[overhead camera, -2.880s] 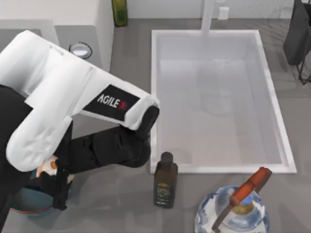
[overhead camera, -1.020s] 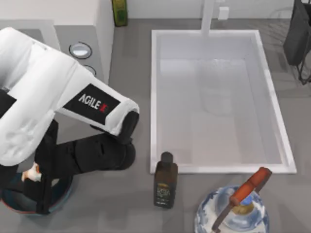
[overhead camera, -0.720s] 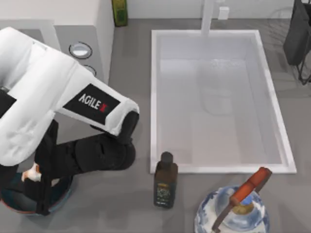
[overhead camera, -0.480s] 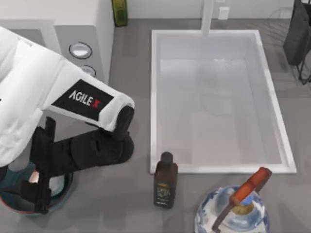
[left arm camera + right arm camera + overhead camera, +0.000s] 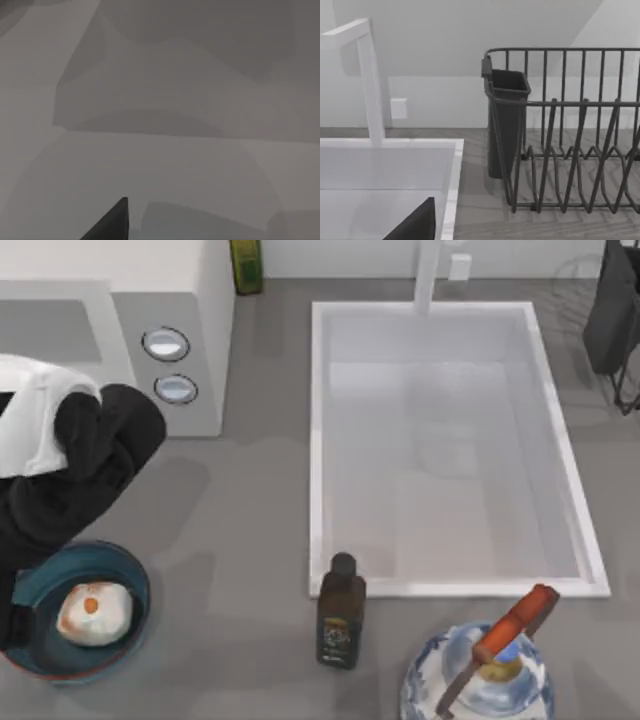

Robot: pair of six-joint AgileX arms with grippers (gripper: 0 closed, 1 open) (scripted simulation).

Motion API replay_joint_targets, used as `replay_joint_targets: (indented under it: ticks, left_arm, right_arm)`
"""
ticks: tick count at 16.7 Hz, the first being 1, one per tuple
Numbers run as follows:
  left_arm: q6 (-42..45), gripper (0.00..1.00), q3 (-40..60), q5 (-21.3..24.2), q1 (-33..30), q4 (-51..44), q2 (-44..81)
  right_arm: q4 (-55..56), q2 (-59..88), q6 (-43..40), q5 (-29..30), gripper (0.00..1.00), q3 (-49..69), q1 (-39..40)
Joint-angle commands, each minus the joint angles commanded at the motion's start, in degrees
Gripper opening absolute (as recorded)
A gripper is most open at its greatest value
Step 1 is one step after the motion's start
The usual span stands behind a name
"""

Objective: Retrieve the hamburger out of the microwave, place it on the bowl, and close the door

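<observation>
Left arm [image 5: 70, 455] hangs over the counter's left edge, between the microwave [image 5: 185, 335] and the bowl [image 5: 40, 580] at the front-left corner; its fingers are hidden, so their state I cannot tell. Hamburger [image 5: 93, 611] sits in the bowl, nothing touching it, so placing looks done! Next comes the door: reach for it and swing it shut. Right arm is parked near the dish rack [image 5: 570, 130].
</observation>
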Motion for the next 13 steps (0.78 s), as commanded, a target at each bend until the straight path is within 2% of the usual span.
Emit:
replay_joint_targets:
  ticks: [9, 13]
  left_arm:
    - [71.1, 1.00, -28.4, 19.7, 14.4, 35.5, -55.0]
    - [96.5, 1.00, -41.2, 29.0, 18.1, 47.3, -77.2]
  right_arm:
    - [0.0, 0.0, 0.0, 0.0, 1.00, 0.0, 0.0]
    - [0.0, 0.0, 0.0, 0.0, 1.00, 0.0, 0.0]
